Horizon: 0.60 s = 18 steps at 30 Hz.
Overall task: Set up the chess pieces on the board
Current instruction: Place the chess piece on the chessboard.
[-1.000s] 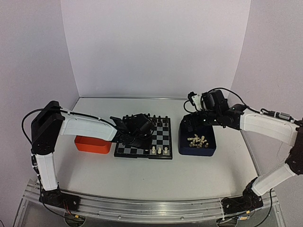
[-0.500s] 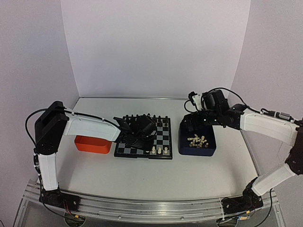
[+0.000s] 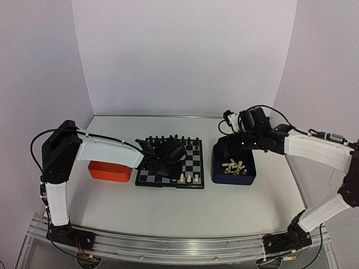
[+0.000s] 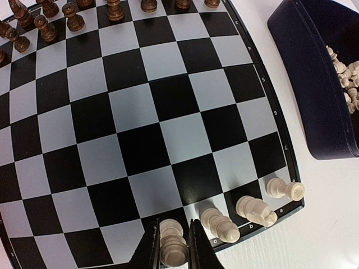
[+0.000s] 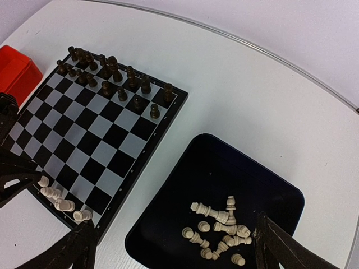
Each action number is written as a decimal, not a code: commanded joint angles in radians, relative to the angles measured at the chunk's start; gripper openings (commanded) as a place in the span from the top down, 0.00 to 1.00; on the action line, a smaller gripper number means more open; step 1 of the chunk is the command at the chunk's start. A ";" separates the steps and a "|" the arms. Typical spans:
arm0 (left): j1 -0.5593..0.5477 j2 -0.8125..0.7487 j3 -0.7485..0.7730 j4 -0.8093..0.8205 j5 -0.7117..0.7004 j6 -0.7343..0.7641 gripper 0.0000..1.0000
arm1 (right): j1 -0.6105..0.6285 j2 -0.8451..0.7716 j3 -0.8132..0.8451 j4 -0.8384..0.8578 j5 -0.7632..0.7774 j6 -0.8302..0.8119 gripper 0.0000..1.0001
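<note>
The board (image 4: 140, 129) sits mid-table, with three chess pieces (image 4: 255, 208), cream ones, standing along its near edge. In that same row, the left gripper (image 4: 173, 238) is pinched narrow on another cream piece (image 4: 171, 255). More of them lie heaped in the dark blue tray (image 3: 233, 180) just right of the board, and the right gripper (image 5: 174, 224) hangs over it, spread wide and holding nothing. Dark pieces (image 5: 112, 73) line the far rows. There's an orange tray (image 3: 109, 171) on the left, a white table (image 3: 168, 213) underneath, and pale lilac walls (image 3: 185, 56) behind.
</note>
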 commanded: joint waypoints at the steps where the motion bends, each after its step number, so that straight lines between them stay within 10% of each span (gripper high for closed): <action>1: -0.003 0.000 0.047 -0.036 -0.029 -0.013 1.00 | -0.004 -0.031 -0.005 0.013 0.013 -0.007 0.07; 18: -0.004 0.028 0.064 -0.039 -0.019 -0.008 0.83 | -0.004 -0.058 -0.025 0.011 0.018 -0.001 0.07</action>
